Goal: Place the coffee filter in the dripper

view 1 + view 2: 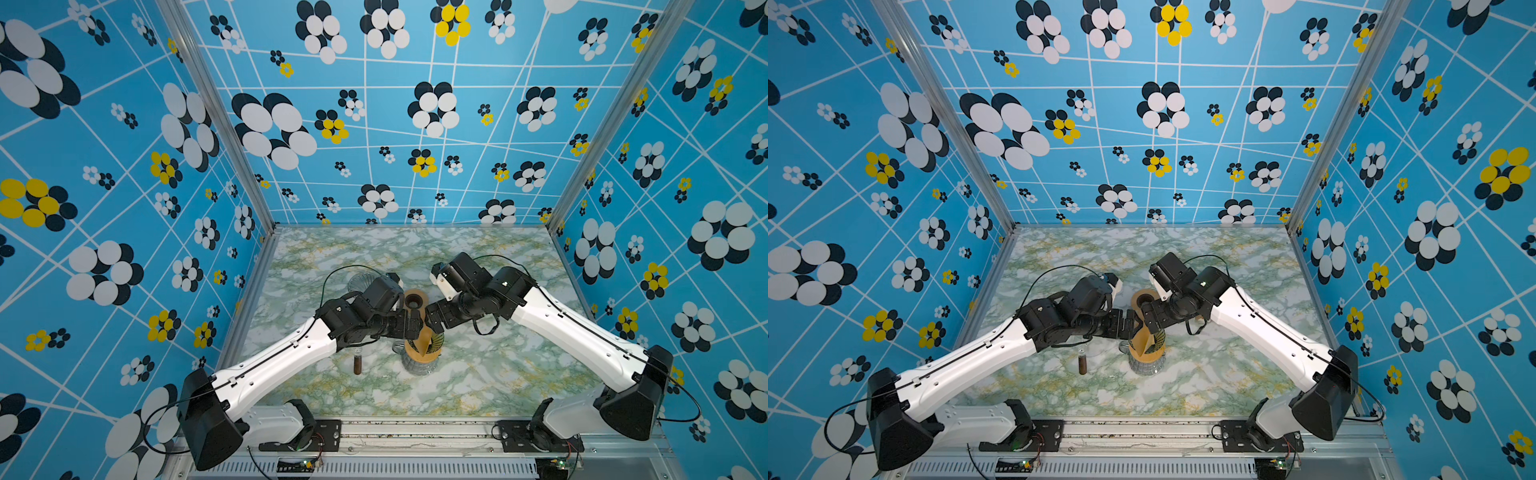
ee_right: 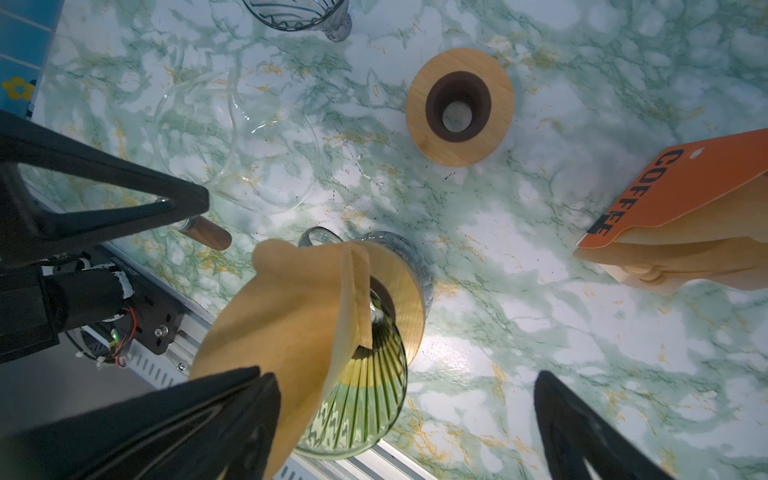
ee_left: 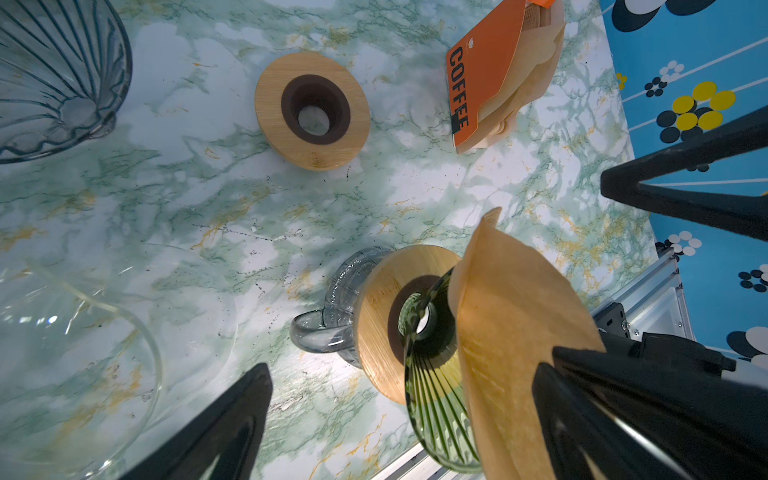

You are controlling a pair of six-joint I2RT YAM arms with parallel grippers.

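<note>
Left fingers (image 3: 644, 415) apart, coffee filter (image 3: 511, 324) alongside

Coffee filter (image 1: 427, 338) upright in dripper (image 1: 436, 343) near table (image 1: 498, 374) centre; left gripper (image 1: 416, 323) and right gripper (image 1: 432, 321) flank its top.

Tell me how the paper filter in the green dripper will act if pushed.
Likely floppy and light: the coffee filter is thin folded paper, so a push should bend it, not slide it. It pokes well above the green dripper, unopened, so it may tip out.
</note>
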